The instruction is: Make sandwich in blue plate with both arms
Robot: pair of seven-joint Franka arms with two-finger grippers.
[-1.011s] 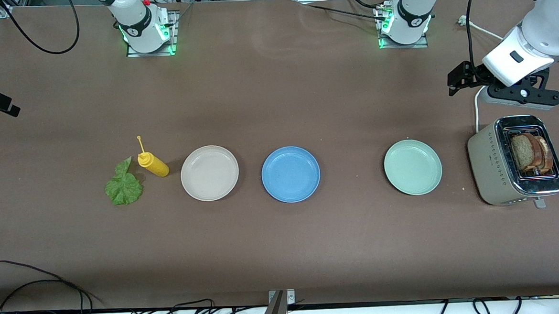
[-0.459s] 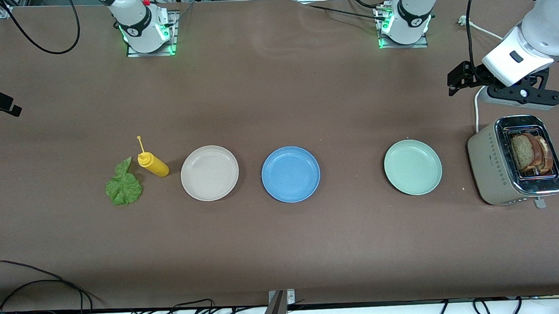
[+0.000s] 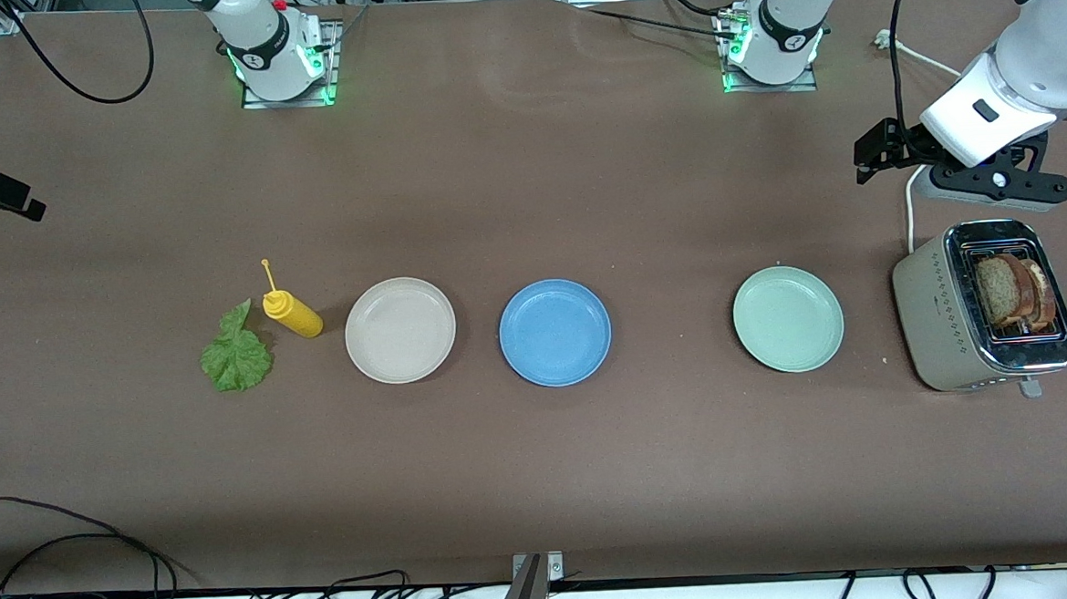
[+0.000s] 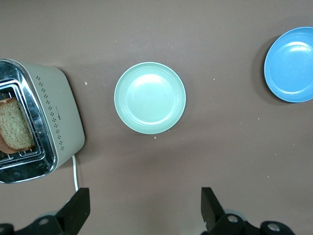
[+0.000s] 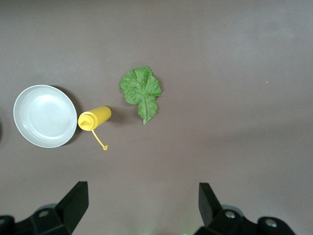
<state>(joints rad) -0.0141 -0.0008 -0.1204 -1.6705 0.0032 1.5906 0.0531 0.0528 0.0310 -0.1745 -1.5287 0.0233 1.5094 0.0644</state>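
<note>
Nothing has moved. Our left gripper (image 4: 142,210) hangs near the toaster (image 3: 981,308) holding bread (image 3: 1012,291), jaws wide; right gripper (image 5: 142,208) likewise above lettuce (image 3: 237,356) and mustard (image 3: 291,312). Blue plate (image 3: 554,332) sits between beige (image 3: 400,329) and mint (image 3: 787,318) plates on the tabletop (image 3: 527,181).

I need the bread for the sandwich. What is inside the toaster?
Brown bread slices stand in the slots of the toaster, their tops sticking out. Their lower parts are hidden inside the housing, so the exact number of slices is unclear.
</note>
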